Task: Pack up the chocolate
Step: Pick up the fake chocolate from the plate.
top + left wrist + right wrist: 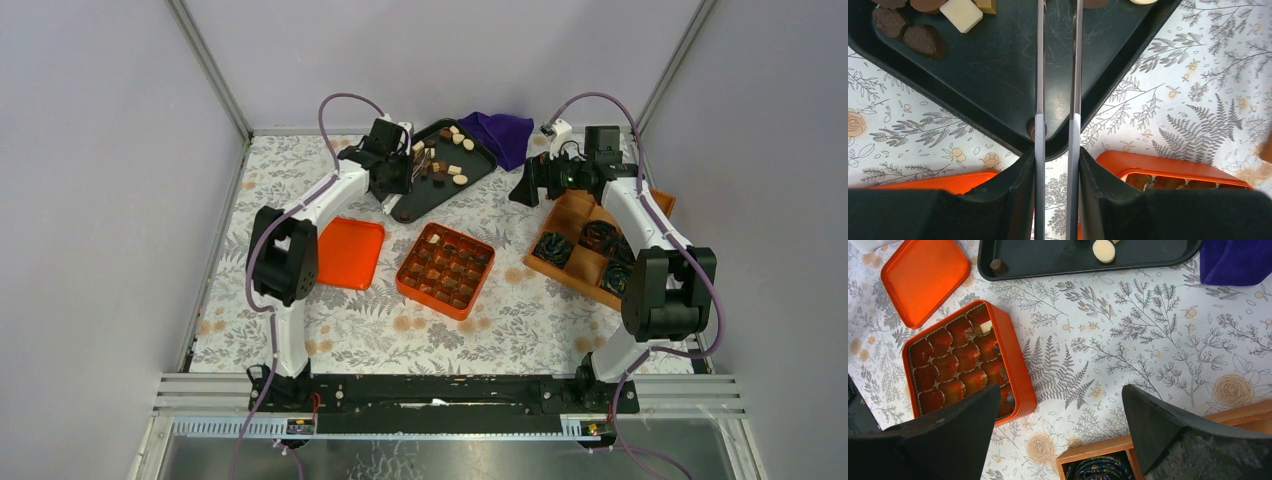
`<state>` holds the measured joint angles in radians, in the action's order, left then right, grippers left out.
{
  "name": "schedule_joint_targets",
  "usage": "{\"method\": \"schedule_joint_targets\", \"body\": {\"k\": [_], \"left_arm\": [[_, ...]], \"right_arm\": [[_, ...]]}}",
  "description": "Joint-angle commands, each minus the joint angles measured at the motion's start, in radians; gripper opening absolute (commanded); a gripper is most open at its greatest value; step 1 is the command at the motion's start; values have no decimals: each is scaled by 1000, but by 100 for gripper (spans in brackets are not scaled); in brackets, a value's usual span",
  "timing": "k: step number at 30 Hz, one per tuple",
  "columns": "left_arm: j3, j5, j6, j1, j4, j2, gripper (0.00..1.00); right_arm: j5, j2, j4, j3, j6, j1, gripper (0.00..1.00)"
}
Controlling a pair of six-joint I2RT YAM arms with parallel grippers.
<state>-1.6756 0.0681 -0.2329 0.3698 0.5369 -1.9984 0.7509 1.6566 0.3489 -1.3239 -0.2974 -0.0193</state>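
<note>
Black plastic tray (998, 75) at the far side of the table carries the loose chocolate (923, 39); dark, mid-brown and cream pieces lie scattered on it. The left gripper (1058, 7) hangs over this tray; its two long thin fingers (1040, 60) run parallel with a narrow gap between them. Their tips pass beyond the top edge of the wrist view, so I cannot tell whether a piece is pinched there; nothing shows between them along the visible length. In that view a cluster of pieces lies off to the left of the fingers; one small round dark piece (1031, 130) sits in the tray's near corner, half hidden by the left finger and well back from the tips. The orange box (1018, 370) with its rows of paper cups stands on the near side of the tray, the orange lid (923, 277) just beside it; a cream piece shows in one cell. The right gripper (1060, 395) hovers spread wide and empty, above bare tablecloth between the orange box and the wooden box (1098, 447); it is well apart from the tray. By my judgement the left arm is far the nearer to the chocolate, so the coming pick is its job; any carry then runs back towards the arm bases.
</note>
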Motion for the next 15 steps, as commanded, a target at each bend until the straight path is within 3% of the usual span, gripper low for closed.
{"method": "schedule_joint_targets", "body": {"k": [1, 15], "left_arm": [[-73, -34, 46, -6, 41, -33, 38], [-145, -35, 68, -6, 85, -112, 40]], "right_arm": [[17, -36, -40, 6, 15, -1, 100], [28, -39, -44, 25, 16, -1, 100]]}}
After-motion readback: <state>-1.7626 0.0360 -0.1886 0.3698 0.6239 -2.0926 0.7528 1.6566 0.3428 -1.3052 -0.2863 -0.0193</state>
